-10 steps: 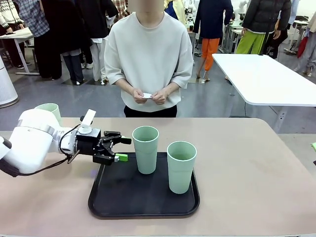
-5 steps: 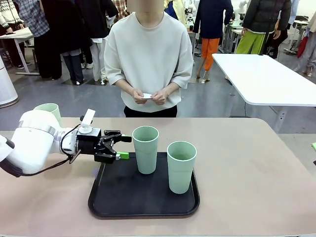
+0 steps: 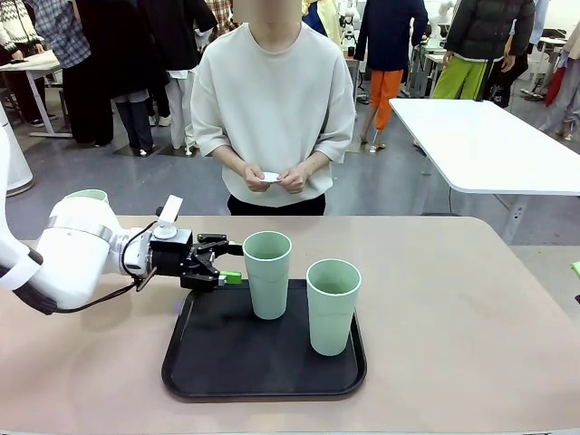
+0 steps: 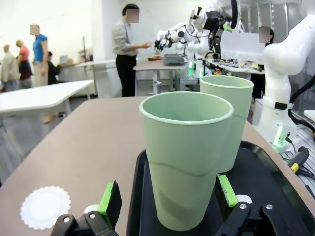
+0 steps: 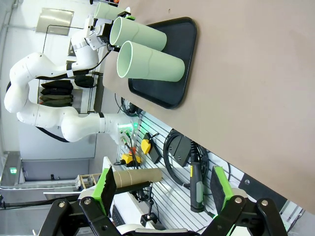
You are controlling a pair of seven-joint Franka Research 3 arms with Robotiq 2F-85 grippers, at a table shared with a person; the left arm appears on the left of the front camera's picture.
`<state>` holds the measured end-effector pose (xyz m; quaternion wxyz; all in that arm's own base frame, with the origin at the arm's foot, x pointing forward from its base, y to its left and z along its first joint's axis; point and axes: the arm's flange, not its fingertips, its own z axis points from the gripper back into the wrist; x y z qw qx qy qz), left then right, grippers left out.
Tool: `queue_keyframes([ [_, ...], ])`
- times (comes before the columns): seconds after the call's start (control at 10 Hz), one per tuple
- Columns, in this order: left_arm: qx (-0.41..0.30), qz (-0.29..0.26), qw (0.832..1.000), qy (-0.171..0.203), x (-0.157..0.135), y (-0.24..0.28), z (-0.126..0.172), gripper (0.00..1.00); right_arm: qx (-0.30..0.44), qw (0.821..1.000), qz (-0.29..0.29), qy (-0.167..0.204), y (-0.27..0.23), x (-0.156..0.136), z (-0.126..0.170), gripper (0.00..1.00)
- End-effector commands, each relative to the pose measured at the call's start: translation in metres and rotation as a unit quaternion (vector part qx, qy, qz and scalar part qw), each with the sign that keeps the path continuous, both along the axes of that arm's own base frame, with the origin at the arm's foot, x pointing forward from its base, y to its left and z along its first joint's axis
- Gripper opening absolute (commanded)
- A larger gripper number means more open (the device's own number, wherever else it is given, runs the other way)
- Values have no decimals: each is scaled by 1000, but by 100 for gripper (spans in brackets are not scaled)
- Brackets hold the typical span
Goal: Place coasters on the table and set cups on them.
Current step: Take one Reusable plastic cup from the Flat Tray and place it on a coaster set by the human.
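Table, beige, bearing black tray. Cup: upright on the tray, long axis vertical, straight ahead of my left gripper, close. My jaws: spread wide, empty. Coaster: flat on the table beside the tray.

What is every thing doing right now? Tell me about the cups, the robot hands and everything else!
Tray: flat on table, carrying two cups.
Back cup: upright on tray, empty.
Front cup: upright on tray, empty.
Third cup: upright behind left arm, mostly hidden.
Coaster: flat on table, nothing on it.
Left gripper: open, facing back cup.
Right gripper: open, empty.
Person's hands: holding something small and white.
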<state>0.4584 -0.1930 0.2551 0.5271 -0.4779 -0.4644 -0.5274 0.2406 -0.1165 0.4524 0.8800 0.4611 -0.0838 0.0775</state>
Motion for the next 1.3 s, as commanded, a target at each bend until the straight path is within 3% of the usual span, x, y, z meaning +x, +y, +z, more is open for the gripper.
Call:
queue_keyframes([
  [0.0,8,-20,1000,14,5,-4,-6,100,11,1000,3,-7,1,1,-2,100],
  [1.2,6,-61,998,13,-6,-49,-39,100,11,1000,3,-7,1,1,-2,100],
])
